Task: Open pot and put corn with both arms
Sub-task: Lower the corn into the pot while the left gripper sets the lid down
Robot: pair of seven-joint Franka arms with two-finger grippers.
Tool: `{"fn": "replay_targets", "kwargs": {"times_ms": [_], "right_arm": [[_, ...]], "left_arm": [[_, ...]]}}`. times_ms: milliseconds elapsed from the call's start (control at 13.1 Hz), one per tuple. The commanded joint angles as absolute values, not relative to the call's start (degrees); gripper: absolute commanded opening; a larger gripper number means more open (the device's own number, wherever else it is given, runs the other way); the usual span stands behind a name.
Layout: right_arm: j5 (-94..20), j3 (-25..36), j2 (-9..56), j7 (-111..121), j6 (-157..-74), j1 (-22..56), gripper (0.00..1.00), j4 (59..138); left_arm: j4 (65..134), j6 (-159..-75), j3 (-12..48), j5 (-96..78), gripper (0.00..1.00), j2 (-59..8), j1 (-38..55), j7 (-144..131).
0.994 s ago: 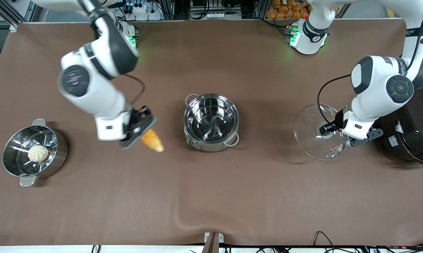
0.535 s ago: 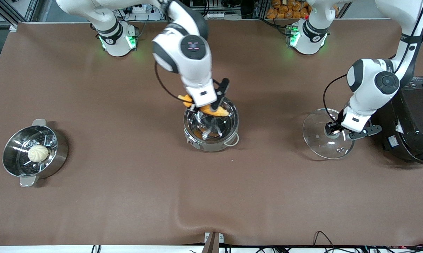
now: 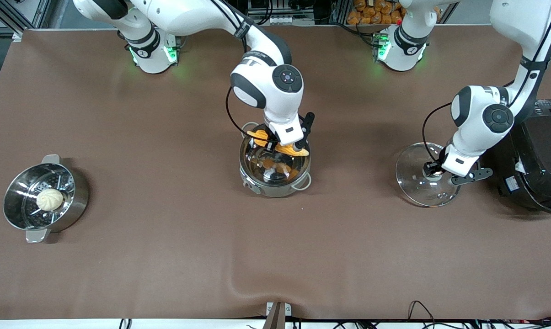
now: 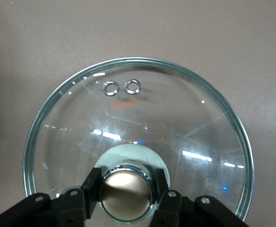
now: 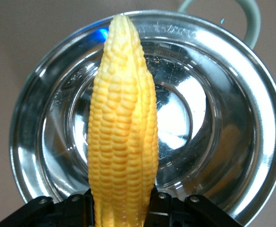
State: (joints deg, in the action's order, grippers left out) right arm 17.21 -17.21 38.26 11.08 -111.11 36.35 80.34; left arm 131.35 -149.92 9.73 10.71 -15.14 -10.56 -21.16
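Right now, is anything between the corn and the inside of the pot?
Nothing visible. The right gripper holds the corn over the open, empty pot; the left gripper holds the lid aside by its knob.

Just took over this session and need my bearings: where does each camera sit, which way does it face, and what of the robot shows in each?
Front view: high across the table, facing the bases; shows both arms, the pot, the steamer basket and the rice cooker.
Left wrist view: on the left arm's wrist, looking down on the glass lid; the left gripper is shut on its knob.
Right wrist view: on the right arm's wrist, looking down into the pot; the right gripper holds the corn.
Shared: front and right wrist views both show corn over pot.
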Motion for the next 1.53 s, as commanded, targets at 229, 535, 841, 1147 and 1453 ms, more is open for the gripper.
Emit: {"fn": "replay_targets", "kwargs": {"times_ms": [229, 535, 841, 1147, 1453], "right_arm": [[18.5, -16.6, 39.5, 10.0, -110.1, 35.2, 0.00, 78.4], [18.0, -16.6, 40.3, 9.8, -110.8, 35.0, 0.00, 78.3], [18.0, -16.6, 40.7, 9.7, -112.2, 34.9, 0.00, 78.1], [18.0, -16.7, 40.1, 5.9, -111.9, 34.9, 1.00, 77.9], [15.3, -17.1, 37.9, 5.1, -111.2, 33.1, 1.00, 77.7]], "left_arm": [[129.9, -150.2, 10.5, 12.4, 1.00, -15.9, -11.3, -21.5], [127.8, -148.5, 11.0, 12.4, 1.00, -11.1, -10.7, -21.3], [120.4, -136.4, 14.7, 12.1, 1.00, -4.6, -10.8, -21.1], [111.5, -121.7, 17.2, 11.1, 1.00, -1.7, -10.8, -20.9], [109.8, -119.5, 17.3, 8.4, 1.00, 1.2, -11.5, -21.1]]}}
